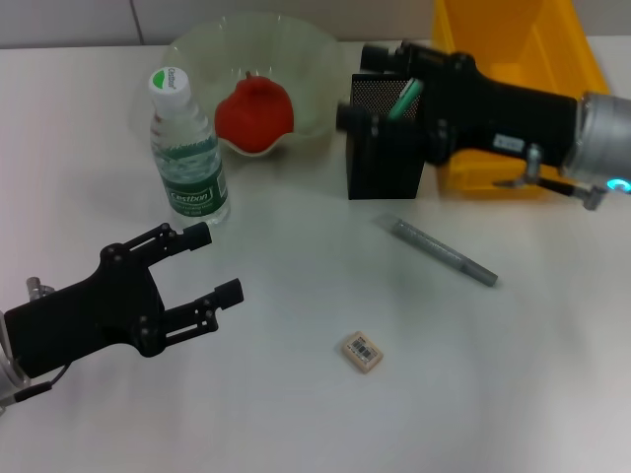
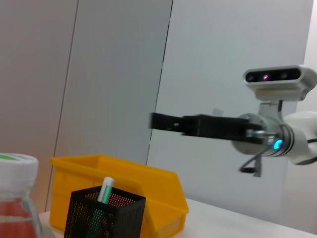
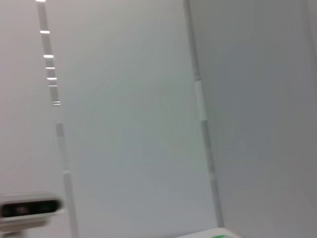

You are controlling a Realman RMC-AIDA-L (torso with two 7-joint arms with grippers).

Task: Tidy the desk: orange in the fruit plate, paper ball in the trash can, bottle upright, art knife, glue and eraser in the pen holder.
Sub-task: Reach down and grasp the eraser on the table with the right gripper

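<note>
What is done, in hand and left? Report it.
Done: orange in the fruit plate, bottle upright, glue in the pen holder. In hand: right gripper above the holder. Left: art knife and eraser on the desk.

lab: white table [image 1: 513, 394], bare wall panels [image 2: 114, 74]
</note>
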